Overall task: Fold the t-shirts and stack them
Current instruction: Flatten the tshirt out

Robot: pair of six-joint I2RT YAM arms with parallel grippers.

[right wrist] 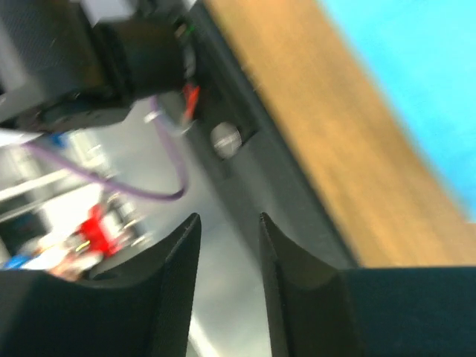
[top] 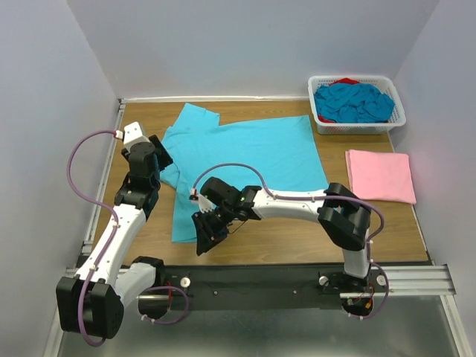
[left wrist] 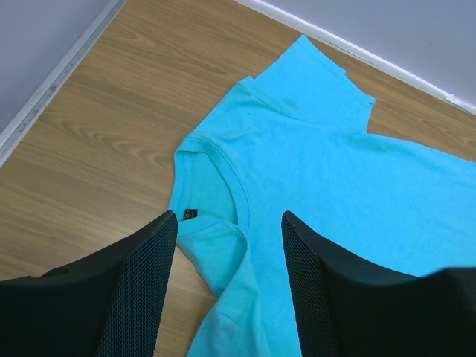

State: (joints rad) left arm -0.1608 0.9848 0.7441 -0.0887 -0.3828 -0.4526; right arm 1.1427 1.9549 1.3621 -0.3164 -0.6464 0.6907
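While a pale pink folded t-shirt (top: 380, 175) sits at the right of the wooden table (top: 290, 238), a bright turquoise cloth t-shirt (top: 249, 156) lies spread mid-table, mostly unfolded, and more turquoise shirts (top: 353, 103) wait bunched in the white lattice plastic basket (top: 357, 128). Left gripper (left wrist: 227, 217) gapes well above the spread one, right gripper (right wrist: 228, 217) is slightly parted near the front edge, both empty, so I'd say most of the job's left

No text can be read anywhere. A small dark tag (left wrist: 191, 214) inside the collar of the spread turquoise cloth t-shirt (left wrist: 312, 171), left of centre, bears a yellowish mark too small to read.
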